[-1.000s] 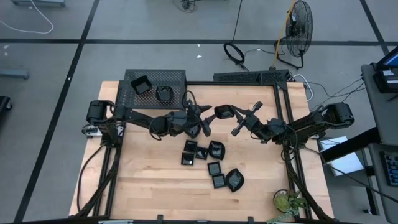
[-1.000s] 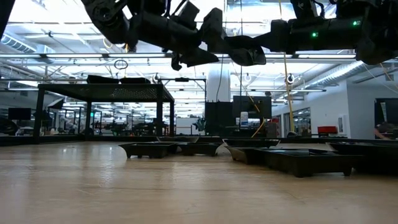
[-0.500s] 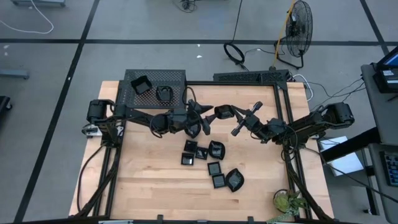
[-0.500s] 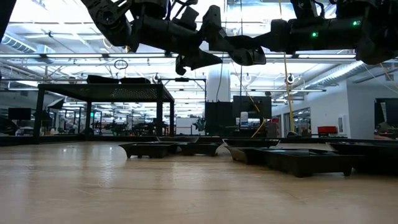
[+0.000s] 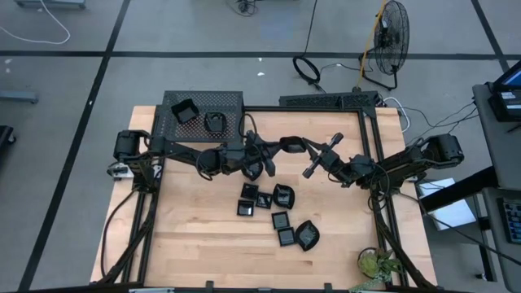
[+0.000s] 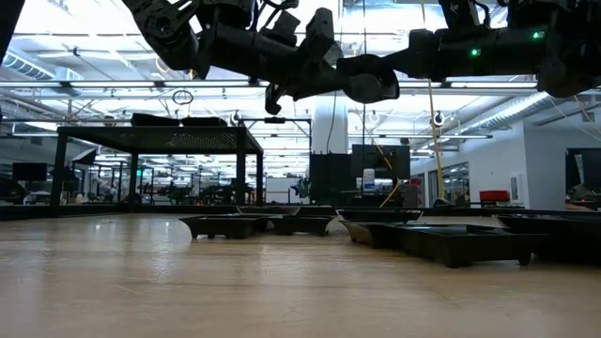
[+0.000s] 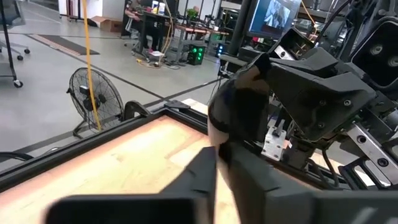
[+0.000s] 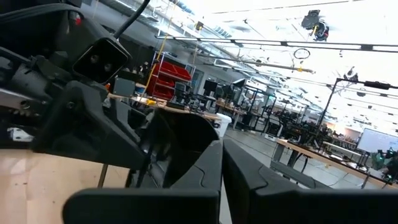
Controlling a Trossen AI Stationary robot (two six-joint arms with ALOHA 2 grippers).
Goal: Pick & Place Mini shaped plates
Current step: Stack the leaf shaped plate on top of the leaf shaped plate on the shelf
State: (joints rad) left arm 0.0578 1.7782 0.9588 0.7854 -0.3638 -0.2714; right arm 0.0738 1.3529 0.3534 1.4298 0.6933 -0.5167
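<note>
One mini shaped plate (image 5: 289, 146), small, black and glossy, hangs high above the table's middle between both grippers. My left gripper (image 5: 273, 149) comes from the table's left and is shut on it. My right gripper (image 5: 304, 148) comes from the right and is shut on it too. The low view shows the plate (image 6: 368, 83) far above the wood. Several more mini plates (image 5: 277, 213) lie flat on the table below. Two others (image 5: 186, 111) (image 5: 214, 122) sit on the black mesh rack (image 5: 232, 102) at the far left. My left gripper pinches the plate's rim (image 7: 227, 138) between its two fingers, on the side toward the table's left. The fingers lie about level and come from the left. The plate is lifted clear of the table. My right gripper pinches the plate's opposite rim (image 8: 200, 149) between its two fingers, coming about level from the table's right. The plate stands clear in the air between the two grippers.
A black frame rail (image 5: 370, 163) runs along the table's right and far sides. A small green plant (image 5: 376, 264) sits at the near right corner. Bare wood (image 5: 195, 236) lies to the near left of the loose plates.
My left gripper has edged toward the table's right and shut its wide-open fingers on the plate held by my right gripper. The plate and my right gripper have stayed where they were.
</note>
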